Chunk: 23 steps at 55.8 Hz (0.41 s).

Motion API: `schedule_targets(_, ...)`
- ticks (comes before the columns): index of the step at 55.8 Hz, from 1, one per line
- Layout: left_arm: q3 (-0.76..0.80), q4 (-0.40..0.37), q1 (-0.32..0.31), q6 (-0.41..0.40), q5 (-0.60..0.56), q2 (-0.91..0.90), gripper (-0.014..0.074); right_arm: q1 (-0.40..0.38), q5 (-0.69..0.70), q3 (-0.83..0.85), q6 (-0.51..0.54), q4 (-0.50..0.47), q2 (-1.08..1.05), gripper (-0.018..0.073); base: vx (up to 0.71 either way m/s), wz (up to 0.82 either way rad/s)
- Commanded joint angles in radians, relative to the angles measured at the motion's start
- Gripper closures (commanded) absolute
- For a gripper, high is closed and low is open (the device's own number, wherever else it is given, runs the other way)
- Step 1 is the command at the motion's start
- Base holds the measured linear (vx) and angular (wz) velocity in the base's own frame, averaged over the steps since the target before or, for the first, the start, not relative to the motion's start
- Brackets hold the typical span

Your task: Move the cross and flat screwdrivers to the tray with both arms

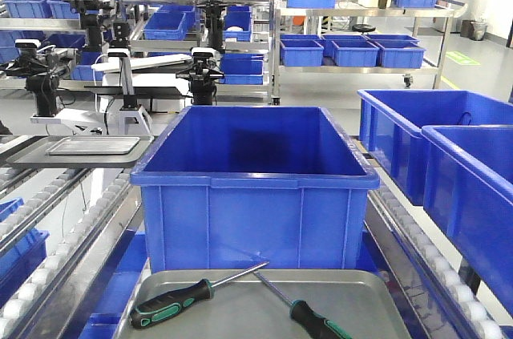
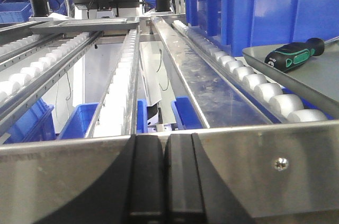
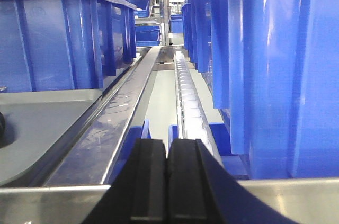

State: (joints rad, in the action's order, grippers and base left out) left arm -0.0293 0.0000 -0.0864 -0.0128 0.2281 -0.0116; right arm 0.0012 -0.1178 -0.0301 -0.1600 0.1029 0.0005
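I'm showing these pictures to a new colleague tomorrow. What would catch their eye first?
Most likely the big blue bin filling the middle of the front view, with more blue bins to its right and on the shelves behind. Next, the two green-and-black screwdrivers lying on the grey metal tray just in front of it, their shaft tips almost meeting. In the wrist views, each closed gripper, left and right, sits empty beside the roller tracks.
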Motion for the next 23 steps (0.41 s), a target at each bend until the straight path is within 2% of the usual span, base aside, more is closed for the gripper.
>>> schedule_targets(1,0.027,-0.006,-0.007,-0.010,-0.080,-0.012,0.0602,-0.003,0.077,-0.007,-0.001,0.013,0.017,0.0570,0.00,0.00)
schedule_targets(23,0.027,-0.006,-0.007,-0.010,-0.080,-0.012,0.0602,-0.003,0.078,-0.007,-0.001,0.013,0.017,0.0570,0.00,0.00)
